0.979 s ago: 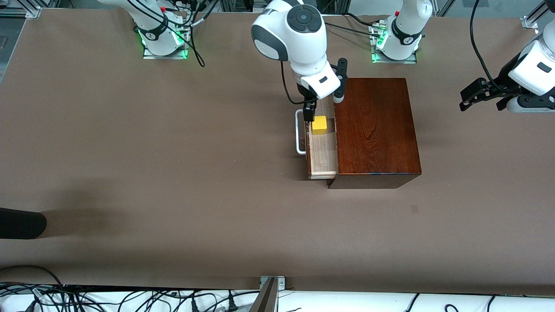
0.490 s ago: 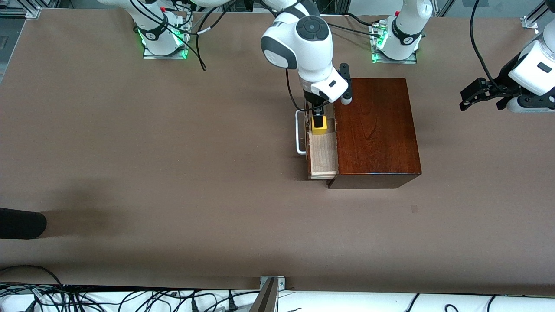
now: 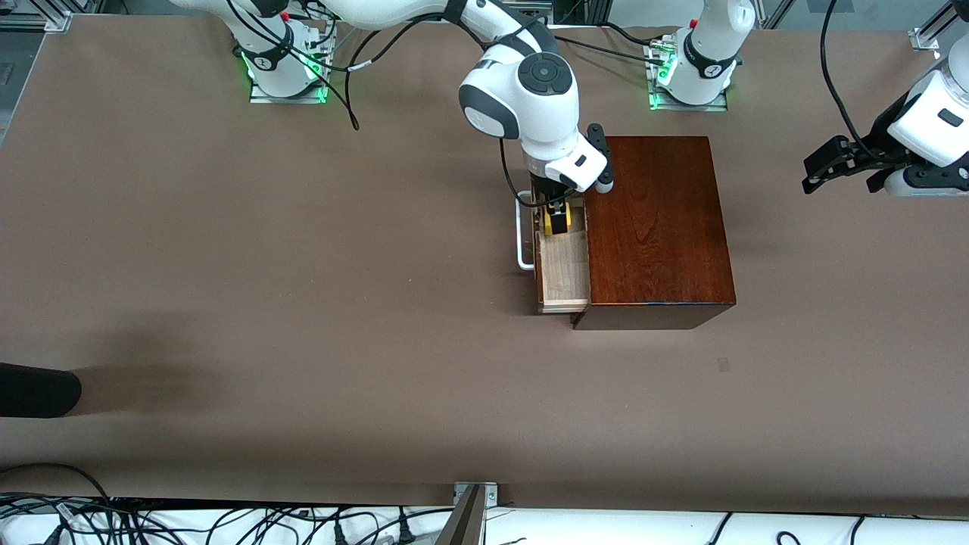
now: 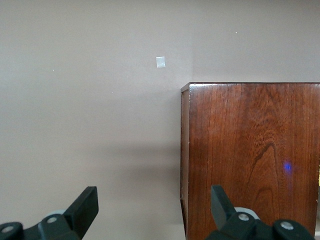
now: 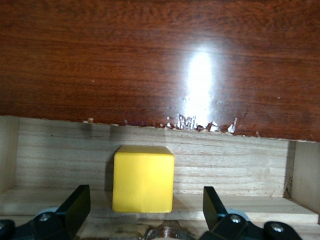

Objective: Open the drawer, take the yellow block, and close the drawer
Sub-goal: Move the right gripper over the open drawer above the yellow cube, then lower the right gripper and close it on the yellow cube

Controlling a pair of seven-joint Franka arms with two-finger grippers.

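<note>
Drawer [image 3: 564, 276] pulled out of glossy reddish-brown wooden box [image 3: 655, 227]. Right gripper [image 3: 557, 216] lowered into pale-wood tray, fingers spread either side of yellow block [image 5: 143, 178], clear only in right wrist view. Left gripper [image 3: 821, 170] open, waiting beside box. No readable markings.

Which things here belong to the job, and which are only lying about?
Job: wooden box; its drawer, open; yellow block in it; right gripper, open around the block.
Lying about: left gripper, open, waiting; white square on table.
</note>
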